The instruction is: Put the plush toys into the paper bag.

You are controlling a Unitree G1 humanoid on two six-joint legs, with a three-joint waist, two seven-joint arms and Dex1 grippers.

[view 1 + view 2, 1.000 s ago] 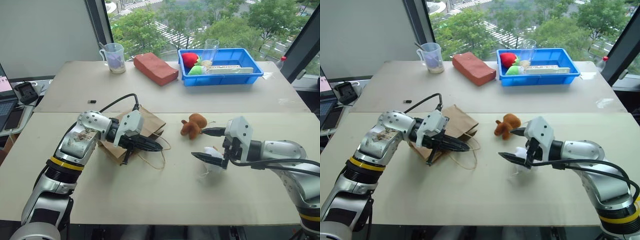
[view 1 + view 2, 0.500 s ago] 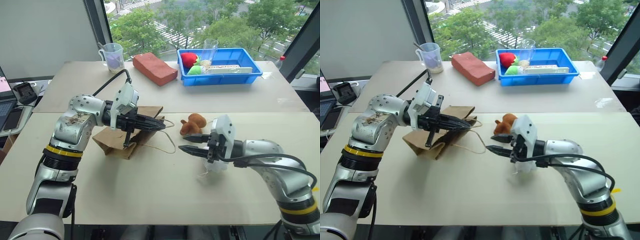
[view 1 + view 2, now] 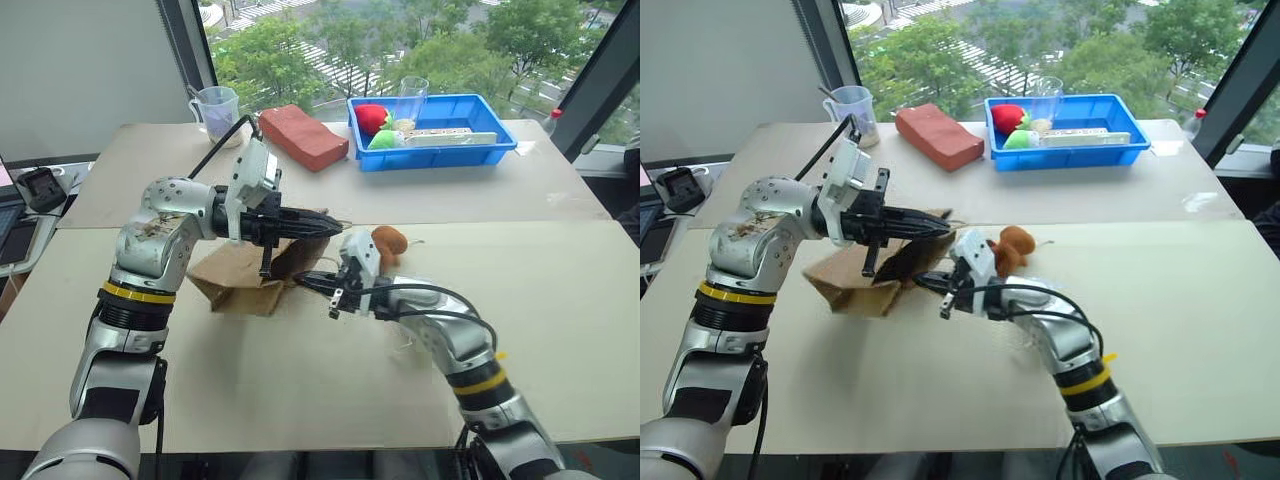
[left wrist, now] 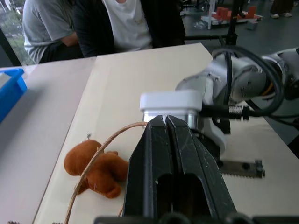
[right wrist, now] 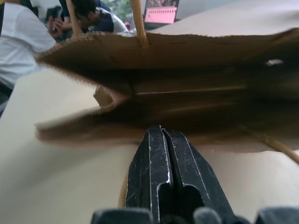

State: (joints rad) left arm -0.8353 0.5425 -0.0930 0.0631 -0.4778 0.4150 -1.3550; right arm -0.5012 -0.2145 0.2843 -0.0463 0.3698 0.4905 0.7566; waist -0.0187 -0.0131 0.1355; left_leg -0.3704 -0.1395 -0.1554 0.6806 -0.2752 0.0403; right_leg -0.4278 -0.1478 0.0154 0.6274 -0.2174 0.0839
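Observation:
The brown paper bag (image 3: 235, 275) lies on its side on the table with its mouth held open toward the right. My left gripper (image 3: 335, 226) is shut on the bag's upper loop handle (image 4: 100, 154) and holds it up. My right gripper (image 3: 300, 279) is shut, its tips against the lower lip of the bag's mouth (image 5: 84, 133); I cannot tell whether it pinches the paper. The reddish-brown plush toy (image 3: 388, 241) sits on the table just behind my right wrist. The white plush toy (image 3: 404, 347) lies mostly hidden beneath my right forearm.
At the back of the table are a reddish brick-shaped block (image 3: 309, 136), a blue tray (image 3: 440, 155) with red and green soft items, a clear glass (image 3: 416, 95) and a measuring cup (image 3: 217, 105). People (image 4: 107, 23) sit beyond the table's left and right ends.
My right gripper left the white plush toy, swung left to the bag's mouth and shut. My left gripper rose with the handle, lifting the bag's mouth open.

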